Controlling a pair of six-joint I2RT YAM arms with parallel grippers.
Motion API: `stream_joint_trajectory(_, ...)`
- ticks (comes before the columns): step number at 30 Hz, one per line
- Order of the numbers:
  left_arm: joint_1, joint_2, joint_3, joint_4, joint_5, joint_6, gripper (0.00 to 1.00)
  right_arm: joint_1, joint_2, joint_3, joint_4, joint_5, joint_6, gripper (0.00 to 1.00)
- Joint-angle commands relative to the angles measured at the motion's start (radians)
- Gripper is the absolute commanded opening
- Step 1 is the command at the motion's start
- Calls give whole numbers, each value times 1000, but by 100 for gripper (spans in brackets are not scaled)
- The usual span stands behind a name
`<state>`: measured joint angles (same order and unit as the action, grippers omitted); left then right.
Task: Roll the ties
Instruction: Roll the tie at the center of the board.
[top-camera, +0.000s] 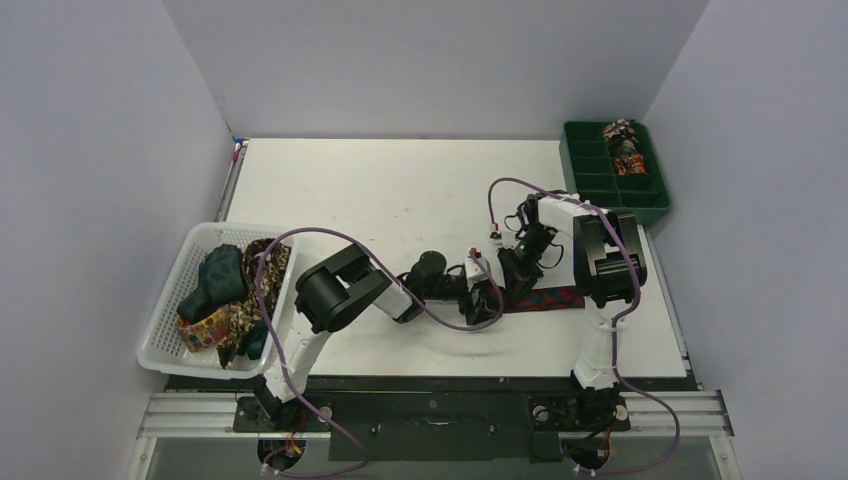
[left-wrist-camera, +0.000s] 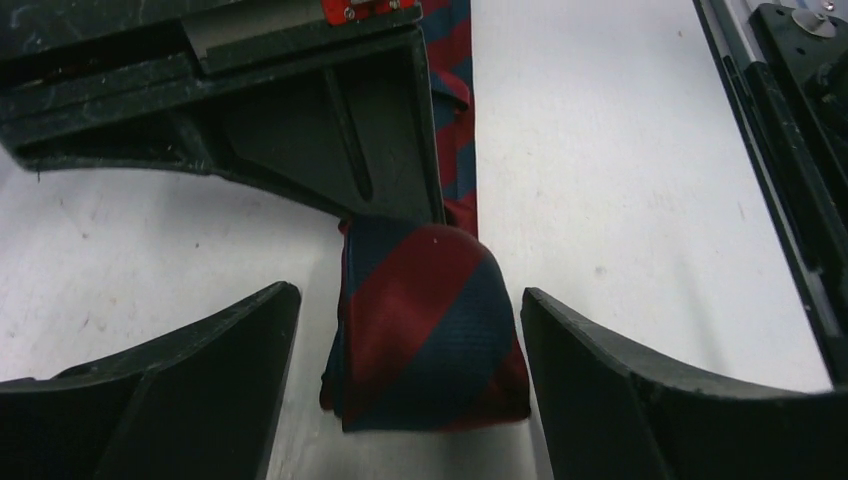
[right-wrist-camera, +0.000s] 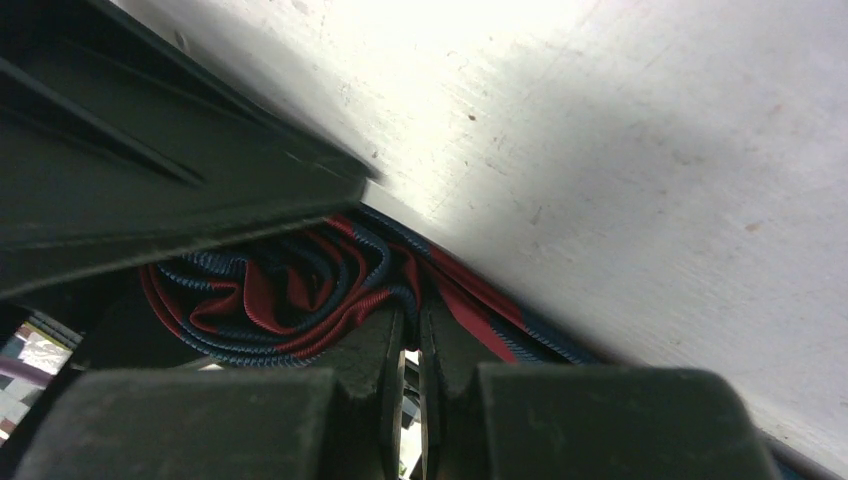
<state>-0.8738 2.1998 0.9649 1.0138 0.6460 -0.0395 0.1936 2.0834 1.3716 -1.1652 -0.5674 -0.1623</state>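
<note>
Tie, part-rolled on the table, sits inside the wide-open left gripper; right gripper is closed beside it; looks soft, light, springy; probably best pinched across the roll's ends.

Robot lab test cell
White panel walls box in a white table; left arm and right arm bolt onto a metal rail.

The striped tie is seen as finely ribbed woven cloth with a soft sheen. The left fingers are formed of matt black plastic, lightly scuffed. The tabletop is finished smooth, white and faintly speckled.
</note>
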Motion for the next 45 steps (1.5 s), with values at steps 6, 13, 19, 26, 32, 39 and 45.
stream_joint_trajectory(6,-33,121,75,181,-116,-85,54,13,43,-33,182,58,-10,0)
stream_joint_trajectory(13,-36,65,-21,35,-151,94,14,0,2,-20,173,-51,3,9)
stream_joint_trajectory(19,-4,-38,-90,-285,-150,236,9,-68,-124,-4,69,-177,-47,35)
stream_joint_trajectory(26,-2,-65,-42,-449,-156,294,8,-36,-165,13,23,-342,-28,40)
stream_joint_trajectory(32,-1,-63,-11,-516,-152,311,8,34,-137,-8,90,-328,36,40)
stream_joint_trajectory(39,2,-68,2,-551,-151,307,8,49,-124,-32,215,-184,133,34)
stream_joint_trajectory(45,6,-66,7,-571,-146,312,8,51,-112,-58,215,-100,118,39)
